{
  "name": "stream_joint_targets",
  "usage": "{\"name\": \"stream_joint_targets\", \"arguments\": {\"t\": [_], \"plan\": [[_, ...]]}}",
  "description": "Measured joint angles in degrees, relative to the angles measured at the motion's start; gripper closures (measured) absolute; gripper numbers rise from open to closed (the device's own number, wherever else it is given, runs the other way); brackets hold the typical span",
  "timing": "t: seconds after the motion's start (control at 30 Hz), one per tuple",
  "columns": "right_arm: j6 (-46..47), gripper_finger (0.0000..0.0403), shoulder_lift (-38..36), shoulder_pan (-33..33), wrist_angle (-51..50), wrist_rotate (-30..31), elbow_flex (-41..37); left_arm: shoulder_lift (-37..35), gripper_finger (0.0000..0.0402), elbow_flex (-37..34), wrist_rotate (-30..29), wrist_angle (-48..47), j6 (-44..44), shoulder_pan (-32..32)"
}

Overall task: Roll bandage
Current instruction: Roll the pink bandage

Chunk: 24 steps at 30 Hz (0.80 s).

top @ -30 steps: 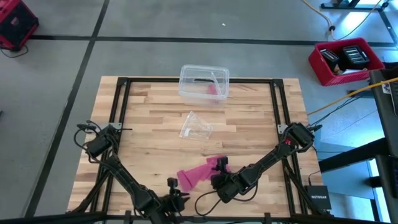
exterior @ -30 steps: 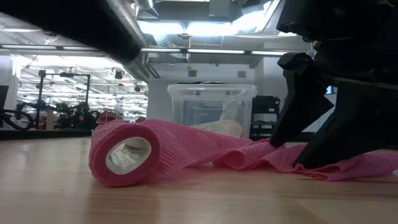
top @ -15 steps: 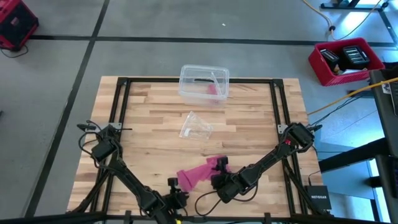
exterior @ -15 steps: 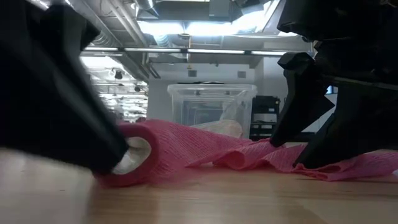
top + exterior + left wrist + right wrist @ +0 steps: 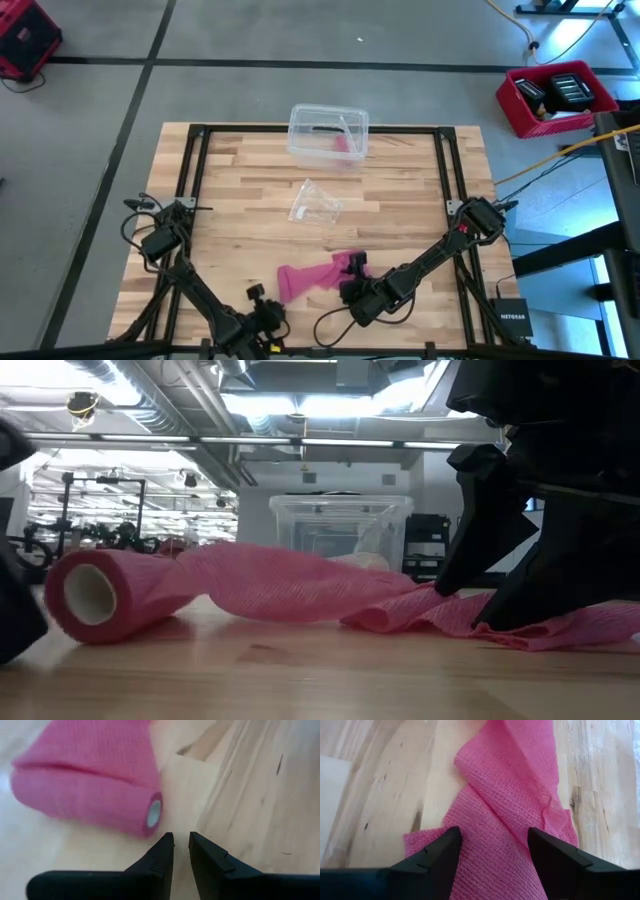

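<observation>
Pink bandage (image 5: 318,275) is lying near the counter's (image 5: 400,190) front edge, its rolled end pointing left. Left end effector (image 5: 181,845), nearly closed and empty, is sitting just beside that roll. Right end effector (image 5: 492,842), fingers spread, is straddling the loose tail. Bare wood is lying open leftward.

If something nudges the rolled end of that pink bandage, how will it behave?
The bandage would probably roll: its wound end is a round cylinder lying on its side on the table. The loose tail looks floppy, draping in folds, so it likely drags and bunches rather than pushing stiffly.
</observation>
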Motion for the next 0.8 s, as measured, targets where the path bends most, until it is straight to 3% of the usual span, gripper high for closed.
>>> {"name": "stream_joint_targets", "arguments": {"t": [0.23,0.53,0.8], "plan": [[0.0,0.0166,0.0,0.0,0.1,0.0,0.0,0.0,0.0332,0.0,0.2,-0.8,-5.9,0.2],[0.0,0.0166,0.0,0.0,0.1,-0.2,0.0,-0.1,0.0232,0.0,3.0,-2.2,-12.4,0.3],[0.0,0.0166,0.0,0.0,0.3,-0.4,0.0,0.0,0.0222,0.0,-0.3,-7.0,-23.3,-0.2]]}}
